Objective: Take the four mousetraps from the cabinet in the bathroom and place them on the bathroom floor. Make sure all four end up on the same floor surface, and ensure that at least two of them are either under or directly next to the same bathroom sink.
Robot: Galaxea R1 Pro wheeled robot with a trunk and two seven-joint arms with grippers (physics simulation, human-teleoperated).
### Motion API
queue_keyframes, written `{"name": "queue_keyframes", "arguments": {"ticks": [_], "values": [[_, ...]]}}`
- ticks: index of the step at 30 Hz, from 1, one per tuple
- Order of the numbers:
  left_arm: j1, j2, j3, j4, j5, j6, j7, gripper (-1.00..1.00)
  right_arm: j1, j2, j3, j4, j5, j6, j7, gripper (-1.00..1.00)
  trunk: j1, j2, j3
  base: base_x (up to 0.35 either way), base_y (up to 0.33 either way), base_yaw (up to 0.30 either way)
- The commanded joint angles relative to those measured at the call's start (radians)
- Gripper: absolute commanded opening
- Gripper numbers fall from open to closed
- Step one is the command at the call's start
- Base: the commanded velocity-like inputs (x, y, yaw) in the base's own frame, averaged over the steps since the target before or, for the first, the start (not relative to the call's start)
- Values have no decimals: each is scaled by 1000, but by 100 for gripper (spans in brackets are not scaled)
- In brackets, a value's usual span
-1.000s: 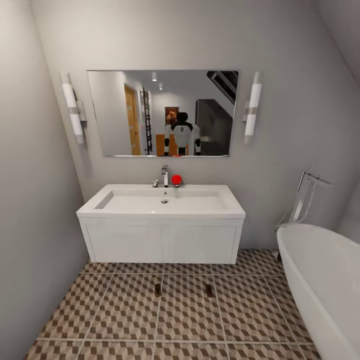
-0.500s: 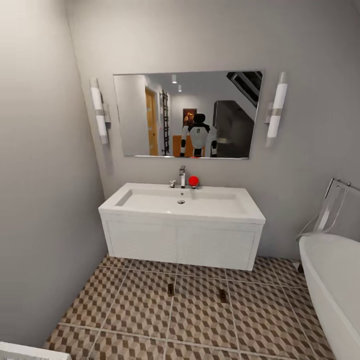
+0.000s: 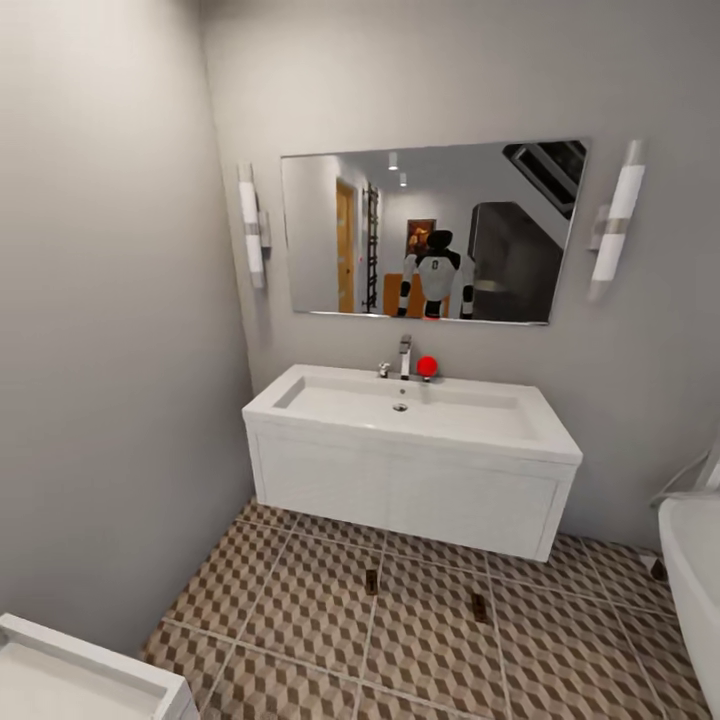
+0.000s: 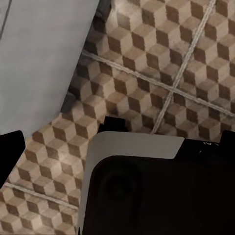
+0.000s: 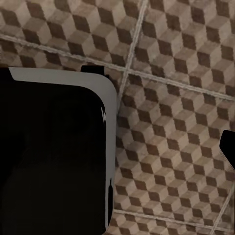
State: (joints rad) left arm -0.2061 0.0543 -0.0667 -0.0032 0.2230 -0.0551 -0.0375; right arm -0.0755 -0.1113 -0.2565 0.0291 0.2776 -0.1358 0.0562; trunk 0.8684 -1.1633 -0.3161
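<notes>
I see two mousetraps [image 3: 372, 582] [image 3: 478, 607] on the bathroom floor [image 3: 300, 600] before the sink [image 3: 410, 410], well away from my tools. Wrist views leave both tools' opening unreadable.

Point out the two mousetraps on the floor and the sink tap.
left mousetrap [image 3: 372, 581], head view, middle of the dark slab.
right mousetrap [image 3: 478, 607], head view, middle of the slab.
sink tap [image 3: 405, 356], head view, upright chrome body.
</notes>
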Motion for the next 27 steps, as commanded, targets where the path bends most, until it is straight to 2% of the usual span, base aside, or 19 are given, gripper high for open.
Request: {"name": "queue_keyframes", "arguments": {"ticks": [1, 9, 18, 27], "values": [[-1, -1, -7, 2, 7, -3, -4, 100, -1, -1, -9, 3, 8, -6, 2, 100, 0, -1, -1, 0, 0, 265], [-1, -7, -8, 2, -22, -2, -3, 100, -1, -1, -11, 3, 8, -1, 1, 100, 0, -1, 3, 0, 0, 265], [-1, -7, -8, 2, -27, -2, -2, 100, -1, 2, -11, 2, 10, -3, 1, 100, 0, -1, 8, 0, 0, 265], [-1, -10, -8, 2, -29, -3, -2, 100, -1, 18, -12, 2, 8, -4, 1, 100, 0, -1, 13, 0, 0, 265]]}}
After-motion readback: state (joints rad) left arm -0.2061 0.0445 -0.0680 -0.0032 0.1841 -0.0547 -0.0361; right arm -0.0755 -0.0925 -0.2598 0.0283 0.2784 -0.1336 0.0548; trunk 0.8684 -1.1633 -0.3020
